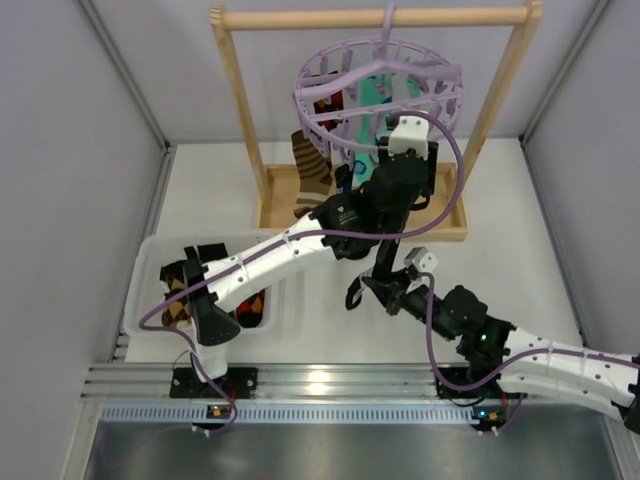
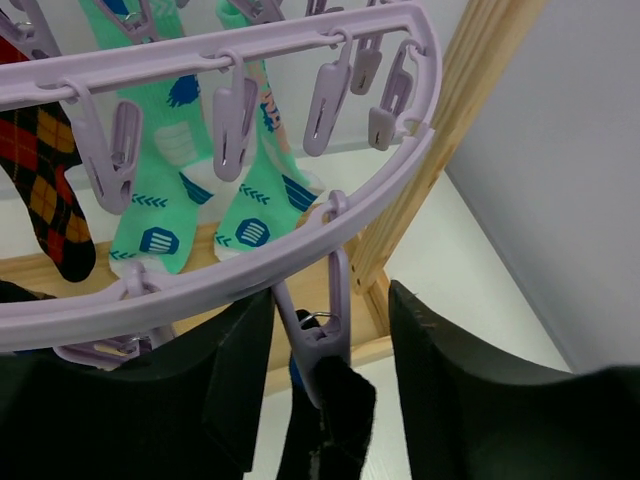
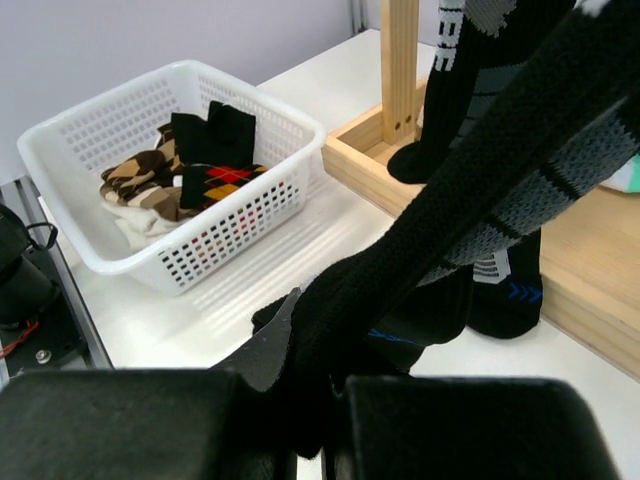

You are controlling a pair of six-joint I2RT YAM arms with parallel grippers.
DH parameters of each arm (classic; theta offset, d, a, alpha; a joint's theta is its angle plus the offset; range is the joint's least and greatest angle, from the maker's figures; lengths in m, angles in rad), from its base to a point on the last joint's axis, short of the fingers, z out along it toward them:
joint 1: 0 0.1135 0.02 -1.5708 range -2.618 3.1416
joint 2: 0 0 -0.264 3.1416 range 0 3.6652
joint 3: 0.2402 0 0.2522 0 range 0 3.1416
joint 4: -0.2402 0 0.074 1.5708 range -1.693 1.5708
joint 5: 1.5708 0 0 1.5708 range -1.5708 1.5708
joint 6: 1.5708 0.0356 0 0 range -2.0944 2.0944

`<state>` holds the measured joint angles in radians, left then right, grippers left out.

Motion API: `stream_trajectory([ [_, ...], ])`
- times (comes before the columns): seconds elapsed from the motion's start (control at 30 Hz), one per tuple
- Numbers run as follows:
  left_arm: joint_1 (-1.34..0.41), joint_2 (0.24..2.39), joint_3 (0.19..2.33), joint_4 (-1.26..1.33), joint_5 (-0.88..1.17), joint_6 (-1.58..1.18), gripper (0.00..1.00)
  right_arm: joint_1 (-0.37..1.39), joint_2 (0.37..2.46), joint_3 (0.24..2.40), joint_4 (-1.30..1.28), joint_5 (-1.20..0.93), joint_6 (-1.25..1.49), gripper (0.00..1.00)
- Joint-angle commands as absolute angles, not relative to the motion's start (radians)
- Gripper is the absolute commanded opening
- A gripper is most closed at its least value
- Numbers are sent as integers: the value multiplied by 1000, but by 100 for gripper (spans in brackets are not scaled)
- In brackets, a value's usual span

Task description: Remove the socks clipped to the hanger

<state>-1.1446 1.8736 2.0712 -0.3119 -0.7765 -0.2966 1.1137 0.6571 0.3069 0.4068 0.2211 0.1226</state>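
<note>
Hanging from the top bar of the wooden rack (image 1: 240,120), the hanger (image 1: 380,95) is located at the far ctr of the table (image 1: 520,250). It is tilted, w/ its rings and pegs over the rack's tray base (image 3: 600,260).

Left gripper (image 2: 325,300): raised just under the hanger's outer ring. The jaws are seen open, one finger each side of a clip peg (image 2: 322,330). A gap is visible on the peg's right side; on its left side contact cannot be confirmed. Nothing is gripped. A black sock (image 2: 335,420) is clamped in that peg and hangs down btwn the fingers.

Right gripper (image 3: 318,400): positioned low, in front of the rack, above the table. The jaws are closed tight on the lower part of the black sock, which is drawn taut at a slant up toward the hanger.

Other socks clipped on the hanger:
- mint-green pair (image 2: 160,190) w/ blue patches, near the hanger's middle;
- red-dark patterned sock (image 2: 45,200), at the left edge of the left wrist view;
- brown-and-tan striped sock (image 1: 312,170), on the hanger's left side, reaching down to the tray;
- further black socks (image 3: 440,130) w/ white and blue marks, hanging down to the tray.

White basket (image 3: 250,110): placed on the table left of the rack, near the left arm's base. Several loose socks (image 3: 215,150) are contained in it, incl. tan-patterned and black/argyle items.
</note>
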Motion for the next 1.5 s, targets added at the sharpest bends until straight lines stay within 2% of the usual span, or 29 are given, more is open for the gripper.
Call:
stream_trajectory([
  [0.0,-1114,1881,2075,-201,-805,-273,51,1138,644,301,463,229,107,0],
  [0.07,-1108,1882,2074,-199,-801,-275,40,1138,635,301,462,230,107,0],
  [0.17,-1104,1882,2075,-190,-790,-275,32,1138,623,301,453,233,103,0],
  [0.27,-1104,1884,2077,-184,-779,-272,17,1140,620,298,446,238,103,0],
  [0.33,-1104,1884,2075,-184,-775,-270,11,1140,612,290,446,244,104,0],
  [0.4,-1104,1882,2077,-183,-776,-272,1,1140,600,278,445,255,107,0],
  [0.8,-1092,1848,2056,-155,-741,-284,0,1140,477,186,413,287,172,0],
  [1.23,-1083,1839,2091,-156,-765,-273,0,1146,583,169,388,340,276,0],
  [1.47,-1081,1822,2080,-156,-767,-273,0,1152,485,143,345,391,305,0],
])
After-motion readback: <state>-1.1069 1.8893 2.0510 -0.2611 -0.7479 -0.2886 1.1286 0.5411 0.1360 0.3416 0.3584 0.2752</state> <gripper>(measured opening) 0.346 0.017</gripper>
